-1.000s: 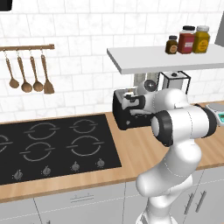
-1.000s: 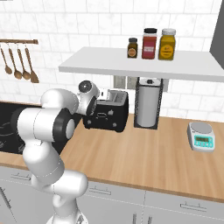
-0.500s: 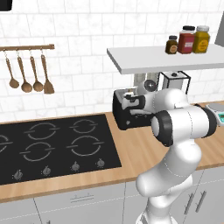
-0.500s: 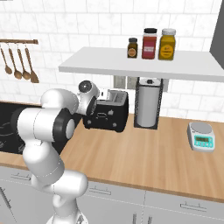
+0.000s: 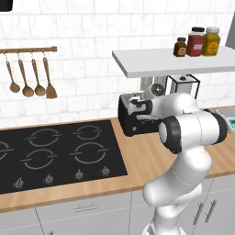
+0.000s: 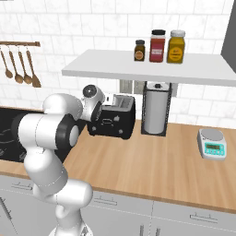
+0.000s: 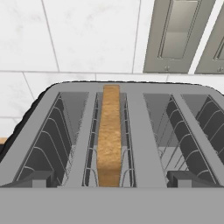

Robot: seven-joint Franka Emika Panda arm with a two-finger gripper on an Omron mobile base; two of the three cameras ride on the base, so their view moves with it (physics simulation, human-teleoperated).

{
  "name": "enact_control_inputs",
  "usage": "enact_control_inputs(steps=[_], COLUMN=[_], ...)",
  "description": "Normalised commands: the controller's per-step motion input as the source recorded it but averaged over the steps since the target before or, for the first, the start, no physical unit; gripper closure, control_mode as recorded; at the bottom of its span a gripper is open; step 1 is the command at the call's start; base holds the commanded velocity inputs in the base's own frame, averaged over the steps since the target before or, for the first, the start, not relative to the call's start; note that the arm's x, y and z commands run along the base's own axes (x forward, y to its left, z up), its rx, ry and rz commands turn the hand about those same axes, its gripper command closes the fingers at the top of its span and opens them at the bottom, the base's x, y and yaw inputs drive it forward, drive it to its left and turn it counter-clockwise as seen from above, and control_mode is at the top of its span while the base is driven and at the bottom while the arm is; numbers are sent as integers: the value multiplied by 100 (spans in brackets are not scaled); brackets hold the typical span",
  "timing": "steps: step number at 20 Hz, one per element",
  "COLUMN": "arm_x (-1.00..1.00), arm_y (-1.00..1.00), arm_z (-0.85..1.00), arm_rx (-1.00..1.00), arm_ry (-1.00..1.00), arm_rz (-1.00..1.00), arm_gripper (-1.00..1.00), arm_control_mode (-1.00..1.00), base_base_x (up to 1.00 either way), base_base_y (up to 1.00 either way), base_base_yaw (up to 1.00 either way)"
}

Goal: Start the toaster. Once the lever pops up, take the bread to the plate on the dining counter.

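Note:
The black toaster (image 5: 132,123) (image 6: 113,123) stands on the wood worktop against the tiled wall, under the shelf. In the hand view I look down on its silvery slotted top (image 7: 136,127). The bread (image 7: 109,135), a tan slice seen edge-on, sits upright in the second slot from the left. My gripper (image 7: 110,180) hovers just above the toaster top, open, its dark fingertips (image 7: 34,179) wide apart on either side of the bread slot and touching nothing. The hand (image 5: 143,103) (image 6: 99,104) sits over the toaster's top. The plate and the dining counter are out of view.
A black hob (image 5: 55,156) lies left of the toaster. A paper towel holder (image 6: 156,110) stands right of it, a kitchen scale (image 6: 212,144) further right. A white shelf (image 6: 147,70) with three jars hangs low overhead. Wooden utensils (image 5: 28,78) hang on the wall.

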Motion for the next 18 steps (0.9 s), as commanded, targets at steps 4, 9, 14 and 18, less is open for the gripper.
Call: enact_control_inputs(steps=[4,9,14,18], arm_x=[0,0,0,0], arm_y=[0,0,0,0], arm_z=[0,0,0,0], arm_rx=[0,0,0,0], arm_ry=[0,0,0,0], arm_rz=[0,0,0,0], arm_gripper=[-100,-100,-100,-100], arm_control_mode=[-100,-100,-100,-100], base_base_x=[0,0,0,0], base_base_y=[0,0,0,0], base_base_yaw=[0,0,0,0])
